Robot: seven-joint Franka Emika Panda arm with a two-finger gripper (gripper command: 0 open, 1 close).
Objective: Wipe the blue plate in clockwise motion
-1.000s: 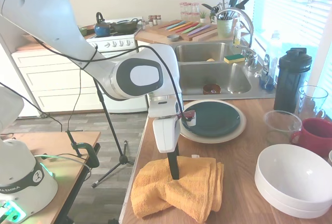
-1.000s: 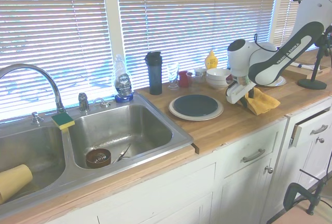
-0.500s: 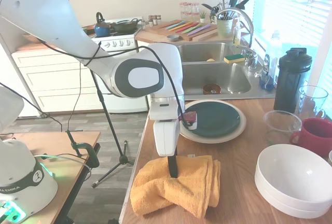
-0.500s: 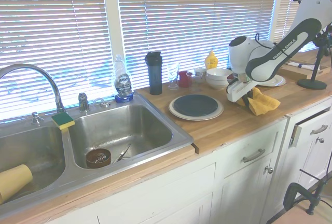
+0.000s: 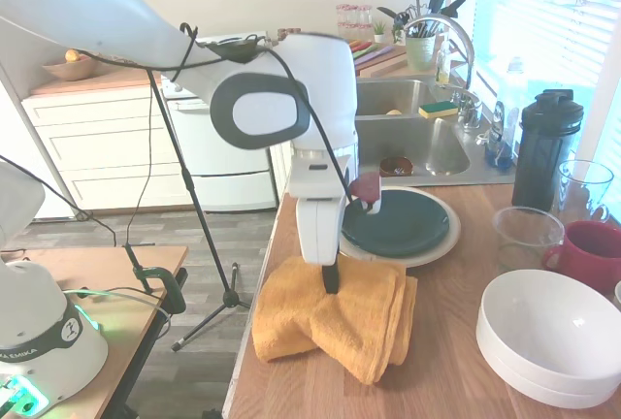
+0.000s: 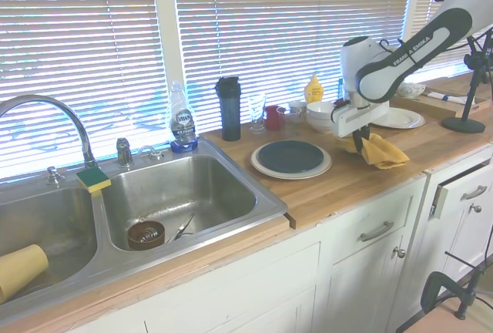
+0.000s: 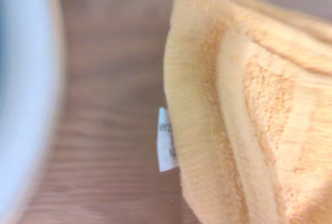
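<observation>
The blue plate (image 5: 406,221) (image 6: 291,156) lies on a larger cream plate (image 5: 441,247) (image 6: 266,168) on the wooden counter. My gripper (image 5: 330,280) (image 6: 358,142) is shut on a folded orange towel (image 5: 344,320) (image 6: 383,152), which hangs from the fingers just above the counter, beside the plates' near edge. In the wrist view the towel (image 7: 249,105) shows a white label (image 7: 166,146), and the cream plate's rim (image 7: 23,105) is a blur at the side.
Stacked white bowls (image 5: 548,337), a red mug (image 5: 594,254), a clear cup (image 5: 524,235) and a black shaker bottle (image 5: 546,147) stand on the window side of the plates. The sink (image 5: 398,143) is behind them. The counter's edge (image 5: 262,303) runs close beside the towel.
The gripper has risen and shifted toward the plates, carrying the orange towel up off the counter with it.
</observation>
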